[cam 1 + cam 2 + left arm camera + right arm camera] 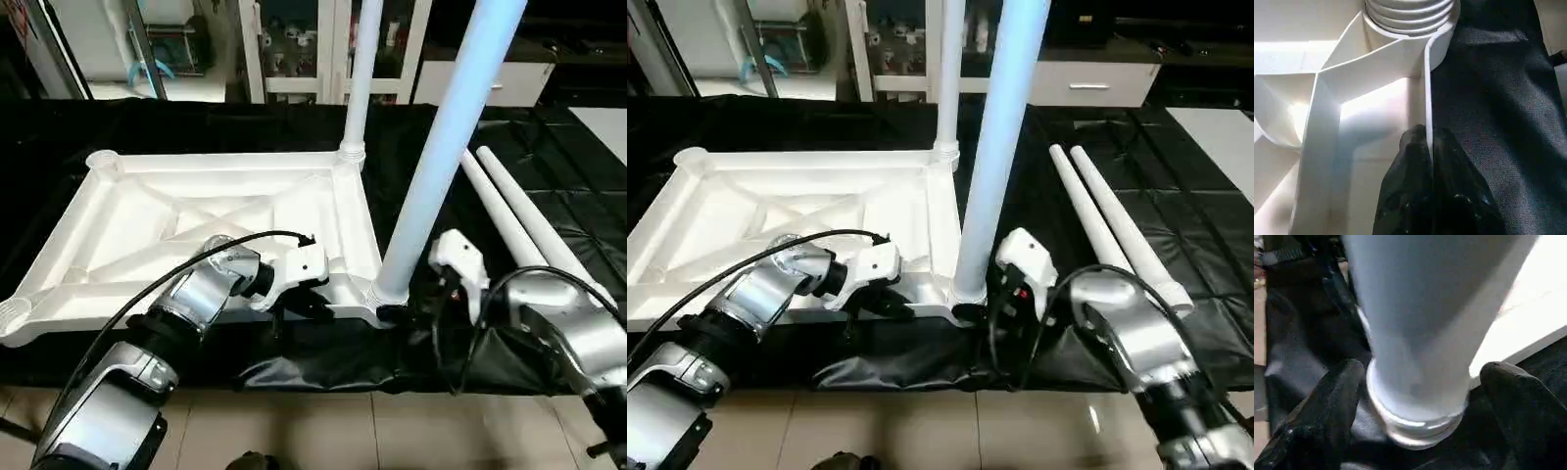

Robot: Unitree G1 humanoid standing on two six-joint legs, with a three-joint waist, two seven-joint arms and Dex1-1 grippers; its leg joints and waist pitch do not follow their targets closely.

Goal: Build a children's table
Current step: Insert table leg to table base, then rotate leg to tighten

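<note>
Black-draped work table (549, 211) under upturned tabletop (147, 225), two loose legs (509, 211).

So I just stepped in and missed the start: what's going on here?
A humanoid robot is putting a children's table together. The white top lies ribbed side up on black cloth. Two legs stand in its right-hand corner sockets, far leg and near leg. The left gripper is shut on the top's near rim; the right gripper straddles the near leg's base, open. Two loose legs lie at right.
</note>
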